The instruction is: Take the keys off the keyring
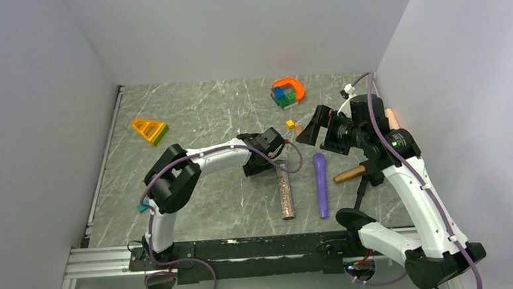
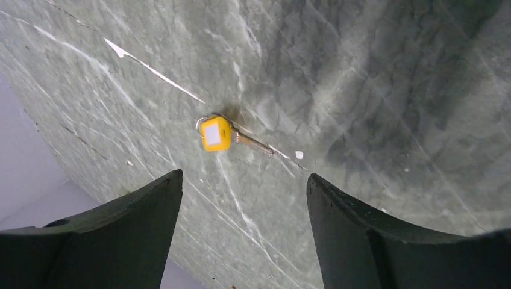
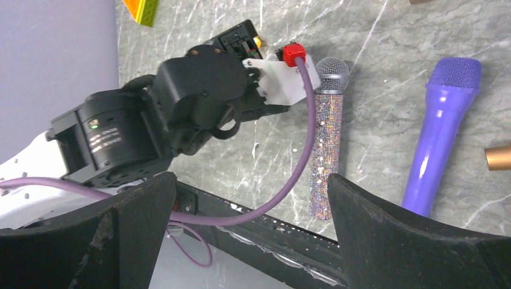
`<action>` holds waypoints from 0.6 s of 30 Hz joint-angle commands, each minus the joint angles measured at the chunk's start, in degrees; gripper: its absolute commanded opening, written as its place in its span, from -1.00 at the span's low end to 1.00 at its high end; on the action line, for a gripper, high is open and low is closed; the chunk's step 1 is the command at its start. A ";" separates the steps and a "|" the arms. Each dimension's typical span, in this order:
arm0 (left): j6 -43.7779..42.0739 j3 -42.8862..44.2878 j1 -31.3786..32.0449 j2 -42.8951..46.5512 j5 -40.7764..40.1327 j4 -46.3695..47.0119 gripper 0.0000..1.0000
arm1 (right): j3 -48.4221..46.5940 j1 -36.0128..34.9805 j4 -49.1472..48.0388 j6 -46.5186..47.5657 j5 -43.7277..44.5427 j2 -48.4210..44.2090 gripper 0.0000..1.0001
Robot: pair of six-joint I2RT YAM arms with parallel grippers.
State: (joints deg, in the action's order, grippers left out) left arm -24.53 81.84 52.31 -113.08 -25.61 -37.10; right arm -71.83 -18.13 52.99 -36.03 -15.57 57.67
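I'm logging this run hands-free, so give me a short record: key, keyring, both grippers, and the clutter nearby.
key: yellow-headed, flat on the marble table
keyring: thin metal ring at the key's head, apparently threaded through it
left gripper: open, key ahead of it, untouched
right gripper: open, empty
clutter: purple microphone and glitter microphone, side by side

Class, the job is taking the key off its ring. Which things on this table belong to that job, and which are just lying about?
Job:
key
keyring

Lying about:
glitter microphone
purple microphone
triangle frame
block stack
gold cylinder
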 commanded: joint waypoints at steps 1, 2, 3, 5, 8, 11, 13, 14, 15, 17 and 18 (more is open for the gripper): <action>-0.54 1.47 -0.17 -2.29 -3.05 1.99 0.56 | -3.24 0.02 -2.21 -0.24 -1.71 0.59 1.00; -0.41 1.62 -0.16 -3.11 -3.00 1.86 0.54 | -3.46 0.02 -2.07 0.07 -1.74 0.74 1.00; -0.22 1.60 -0.25 -3.56 -3.07 2.03 0.54 | -3.95 -0.02 -1.59 0.52 -1.47 0.88 1.00; -0.08 1.23 -0.25 -4.34 -3.73 2.77 0.51 | -5.29 0.11 -0.71 1.57 -0.78 1.39 1.00; -0.25 0.77 -0.28 -5.27 -4.49 3.98 0.49 | -7.00 0.10 0.34 3.16 -0.49 2.40 1.00; -0.51 0.89 -0.65 -5.57 -4.59 4.76 0.47 | -8.22 0.07 1.09 4.42 -0.30 3.37 1.00; -0.51 1.45 -1.12 -5.78 -4.29 4.92 0.47 | -8.85 0.11 1.36 5.16 -0.41 4.05 1.00; -0.58 1.86 -1.30 -6.03 -4.29 4.80 0.46 | -9.14 0.07 1.50 5.51 -0.45 4.38 1.00; -0.79 2.24 -1.48 -6.36 -4.47 4.91 0.45 | -9.46 0.03 1.64 5.87 -0.54 4.81 1.00; -1.09 3.42 -1.94 -7.35 -4.76 4.69 0.42 | -10.00 0.13 2.00 6.52 -0.73 5.54 1.00; -1.13 3.83 -2.09 -7.79 -4.61 4.60 0.40 | -10.32 0.11 2.21 6.84 -0.77 5.86 1.00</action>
State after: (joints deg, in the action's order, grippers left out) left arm -24.91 82.85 51.35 -118.24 -30.04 -33.71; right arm -79.20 -18.13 54.00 -31.70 -15.99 62.43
